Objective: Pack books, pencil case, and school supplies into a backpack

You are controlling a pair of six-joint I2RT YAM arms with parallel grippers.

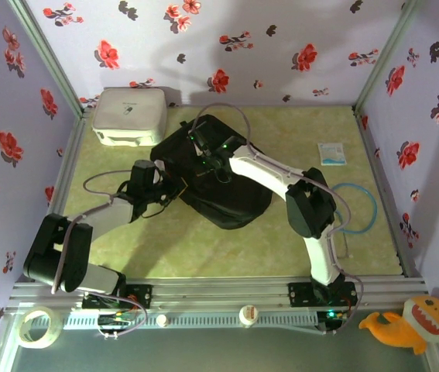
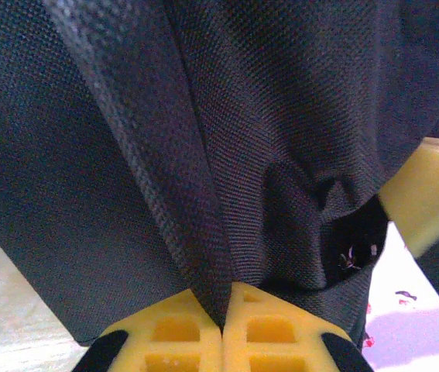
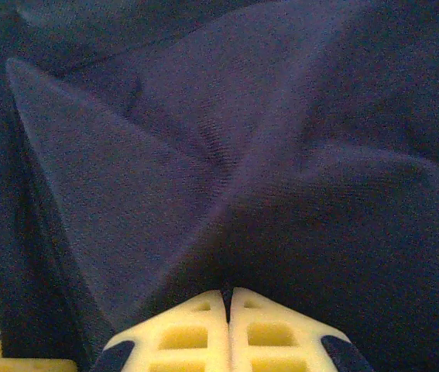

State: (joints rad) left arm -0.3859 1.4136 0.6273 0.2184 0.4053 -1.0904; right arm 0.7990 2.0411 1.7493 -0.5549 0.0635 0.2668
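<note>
Left hand [image 2: 222, 308] clamped on a backpack [image 2: 281, 155] fold rising just ahead of it. Right hand [image 3: 228, 299] pinches fabric too. Overhead adds white box [image 1: 128, 116] beyond both hands on table [image 1: 204, 248].

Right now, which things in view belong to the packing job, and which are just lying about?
In the job:
- backpack
- left hand, shut on its fabric
- right hand, shut on its fabric

Lying about:
- white box
- white-blue packet
- blue cable loop
- tape roll
- orange plush toy
</note>
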